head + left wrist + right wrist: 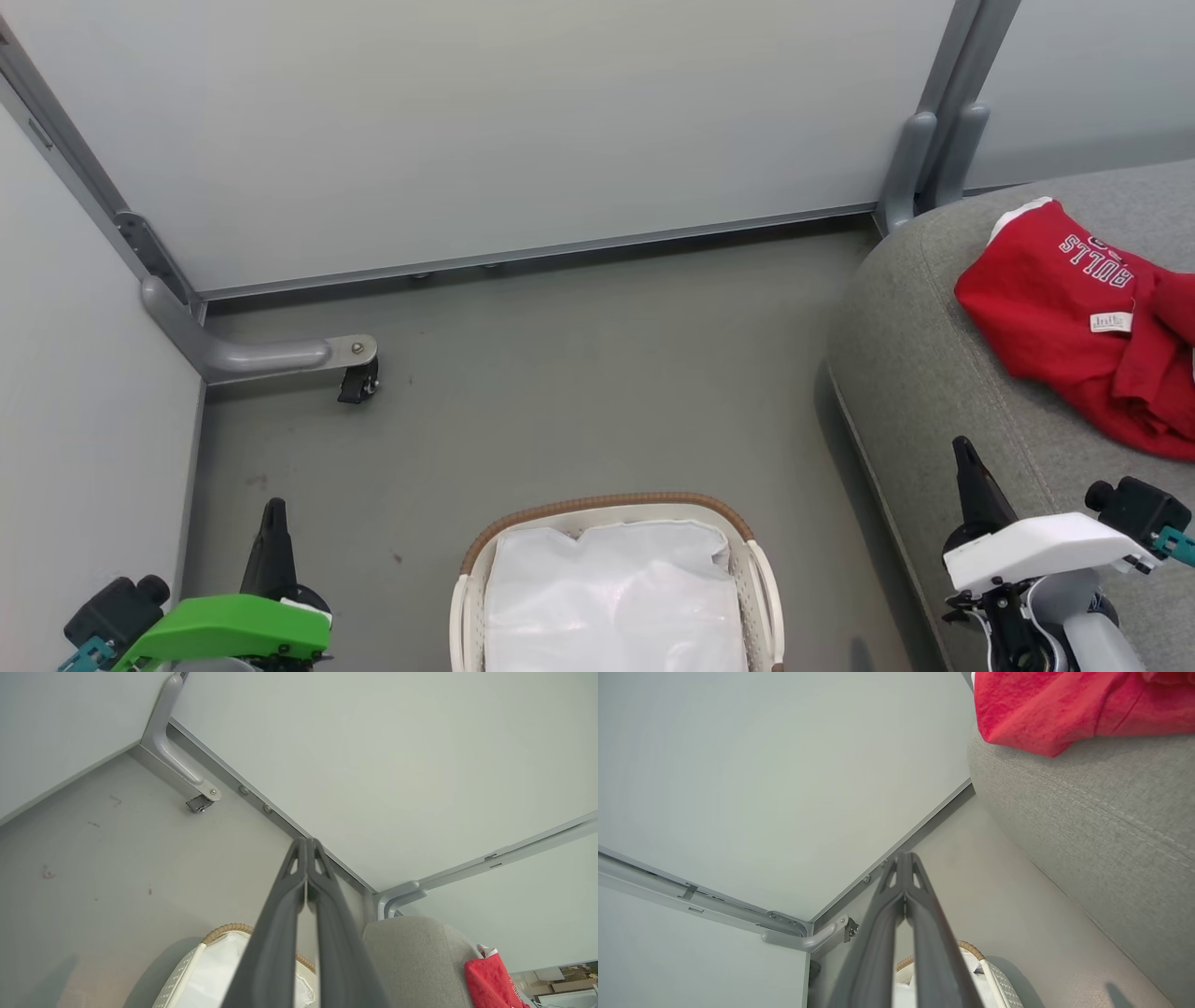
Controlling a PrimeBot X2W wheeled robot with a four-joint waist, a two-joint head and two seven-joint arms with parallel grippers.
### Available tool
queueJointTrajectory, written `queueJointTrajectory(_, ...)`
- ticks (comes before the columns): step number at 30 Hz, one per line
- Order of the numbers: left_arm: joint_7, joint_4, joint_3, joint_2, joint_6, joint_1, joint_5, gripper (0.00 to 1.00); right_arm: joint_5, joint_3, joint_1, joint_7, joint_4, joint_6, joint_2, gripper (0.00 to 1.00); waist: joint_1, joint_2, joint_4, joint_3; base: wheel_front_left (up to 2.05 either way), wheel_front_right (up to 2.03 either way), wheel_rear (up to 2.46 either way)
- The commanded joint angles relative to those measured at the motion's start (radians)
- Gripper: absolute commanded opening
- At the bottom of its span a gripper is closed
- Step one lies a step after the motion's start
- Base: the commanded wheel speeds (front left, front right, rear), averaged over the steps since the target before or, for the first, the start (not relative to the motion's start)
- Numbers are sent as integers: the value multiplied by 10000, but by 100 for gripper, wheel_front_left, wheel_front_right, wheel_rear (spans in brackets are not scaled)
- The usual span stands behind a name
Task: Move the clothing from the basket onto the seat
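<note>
Jaws of left gripper (307, 845) and right gripper (904, 857) are sitting closed, empty — crumpled red BULLS jersey (1060, 299) is lying on grey seat (910, 373).

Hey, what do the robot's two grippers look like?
The left gripper has a bright green housing, the right gripper a white one. Each carries a black knob, teal fittings and long dark grey fingers with triangular cut-outs near the tips.

head cam: high, fwd-down | wrist cams: low, along fingers (276, 933) | shared: basket (607, 501), seat (896, 373)
</note>
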Motion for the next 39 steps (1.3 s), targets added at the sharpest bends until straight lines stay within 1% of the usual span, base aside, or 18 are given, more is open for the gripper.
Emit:
queueJointTrajectory(1,85,-152,86,42,-11,-300,-329,0,344,-60,-3,76,-185,-5,-71,0,0,0,-1,-6,0,0,0)
queueJointTrajectory(18,601,-352,269,49,-15,-439,-2186,0,2437,-190,82,592,-465,-7,-89,0,0,0,-22,-73,0,0,0)
queueJointTrajectory(39,1129,-569,461,56,-21,-585,-4100,0,4609,-328,154,1132,-755,-7,-104,0,0,0,-47,-156,0,0,0)
